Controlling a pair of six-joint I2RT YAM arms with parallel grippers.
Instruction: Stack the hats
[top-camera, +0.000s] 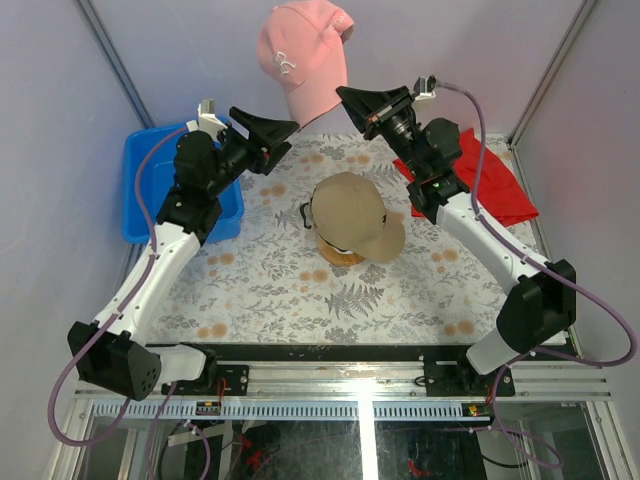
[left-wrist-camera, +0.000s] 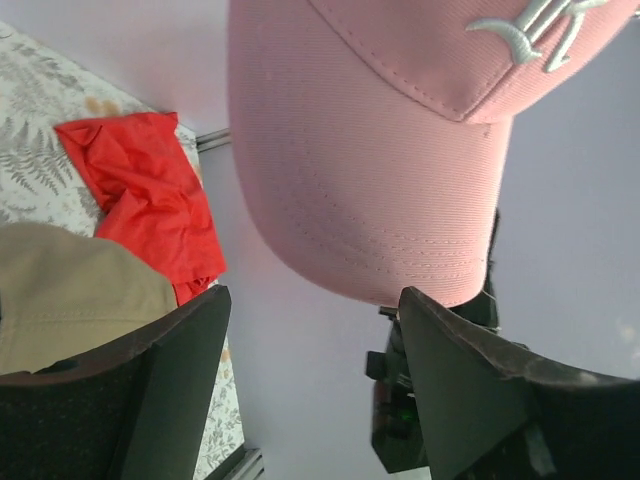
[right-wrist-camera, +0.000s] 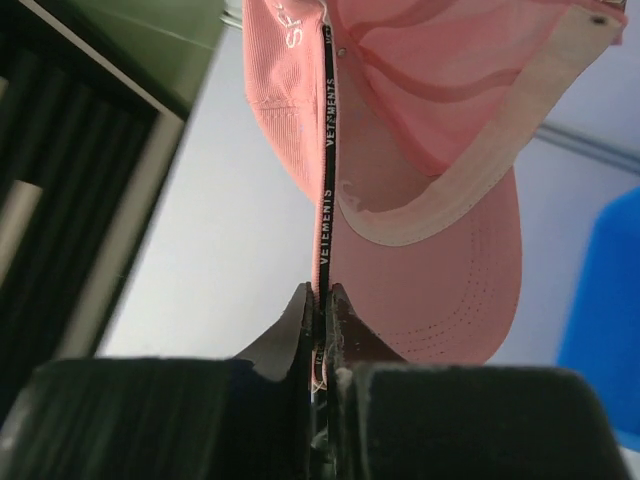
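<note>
The pink hat hangs in the air above the far edge of the table, brim pointing down. My right gripper is shut on its rim; in the right wrist view the fingers pinch the black inner band of the pink hat. My left gripper is open just below the brim. In the left wrist view the pink hat's brim ends just beyond the fingertips, untouched. The tan hat sits on the wooden stand at mid-table. The white and dark green hats are out of view.
A red cloth lies at the table's far right, behind the right arm. A blue bin stands at the far left beside the left arm. Grey walls close the cell at the back and on both sides.
</note>
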